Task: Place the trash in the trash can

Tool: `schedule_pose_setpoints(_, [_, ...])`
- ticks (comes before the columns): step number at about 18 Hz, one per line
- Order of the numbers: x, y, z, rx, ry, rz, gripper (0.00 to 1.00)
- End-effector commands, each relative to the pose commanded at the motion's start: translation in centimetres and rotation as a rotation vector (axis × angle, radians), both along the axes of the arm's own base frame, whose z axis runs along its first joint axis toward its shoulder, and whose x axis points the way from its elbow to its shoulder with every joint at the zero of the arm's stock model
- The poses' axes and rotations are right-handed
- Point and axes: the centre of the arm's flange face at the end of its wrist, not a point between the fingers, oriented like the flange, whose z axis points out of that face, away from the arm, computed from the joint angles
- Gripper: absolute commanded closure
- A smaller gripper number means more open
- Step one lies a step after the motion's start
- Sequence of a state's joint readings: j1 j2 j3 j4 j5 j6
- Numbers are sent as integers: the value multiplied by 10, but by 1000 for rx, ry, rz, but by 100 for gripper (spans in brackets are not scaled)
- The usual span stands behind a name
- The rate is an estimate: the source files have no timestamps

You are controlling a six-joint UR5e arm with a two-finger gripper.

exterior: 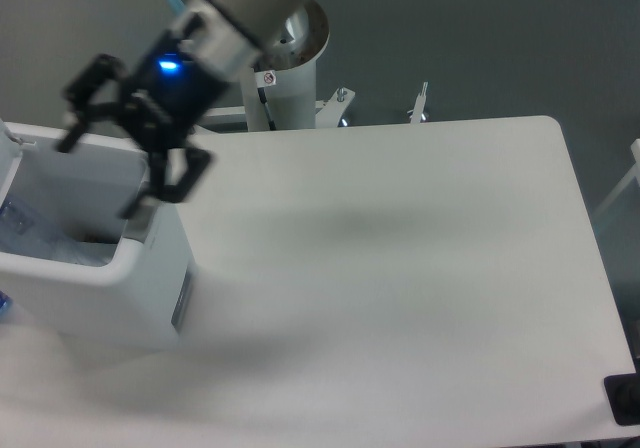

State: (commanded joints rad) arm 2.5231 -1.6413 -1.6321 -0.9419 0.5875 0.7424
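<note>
The white table [400, 298] is near the camera. At its left side stands the trash can [150, 278]. Inside it lies clear plastic trash [70, 251], and something bluish shows at the left wall. Above the can hangs the gripper [105, 173], its fingers spread apart and holding nothing, probably because it let the trash fall there.
</note>
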Motion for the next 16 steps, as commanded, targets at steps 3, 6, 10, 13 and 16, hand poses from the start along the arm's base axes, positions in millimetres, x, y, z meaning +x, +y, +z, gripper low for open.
schedule_pose_setpoints(3, [-42,-23,-13,-15,-20,79,0])
schedule_pose_setpoints(6, [-90,-41,-42,-40,-62,149,0])
schedule_pose_setpoints(10, [-141,-70,-85,-66,-83,203,0])
schedule_pose_setpoints(13, [-163,-87,-117,-147,-82,253,0])
schedule_pose_setpoints(16, [-176,-99,-146,-347,56,281,0])
